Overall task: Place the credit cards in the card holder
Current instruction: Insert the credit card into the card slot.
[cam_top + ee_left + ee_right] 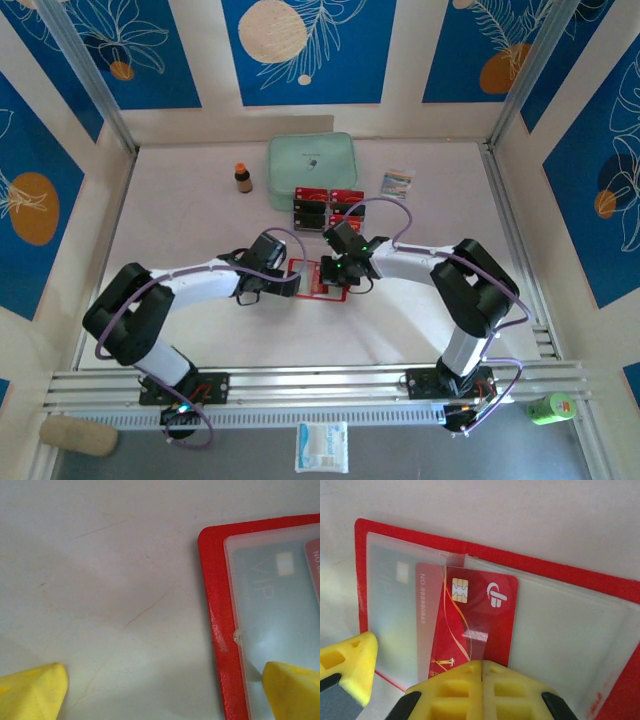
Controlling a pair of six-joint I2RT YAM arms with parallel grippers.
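**Two-arm bench, stock as found**

Table (180, 220): pale and flat, faintly scratched and stained when seen close. It is fenced by cream walls (210, 60) carrying blue panels with white leaf lines and orange discs, and metal posts stand at the corners.

Holder (312, 280): red, lying open near the table's middle with its clear pockets up.

Right gripper (482, 672): jaws closed on a red card (480, 615), which lies partly under a clear pocket.

Left gripper (162, 690): jaws spread wide, gripping nothing. One fingertip (292, 690) is over the holder's pocket edge, the other over bare table.

Cards (325, 207): two neat columns just behind the holder.

Case (310, 158): mint-green, at the back, just beyond the cards.

Bottle (243, 178): small, left of the case.

Packet (397, 182): striped, right of the case.
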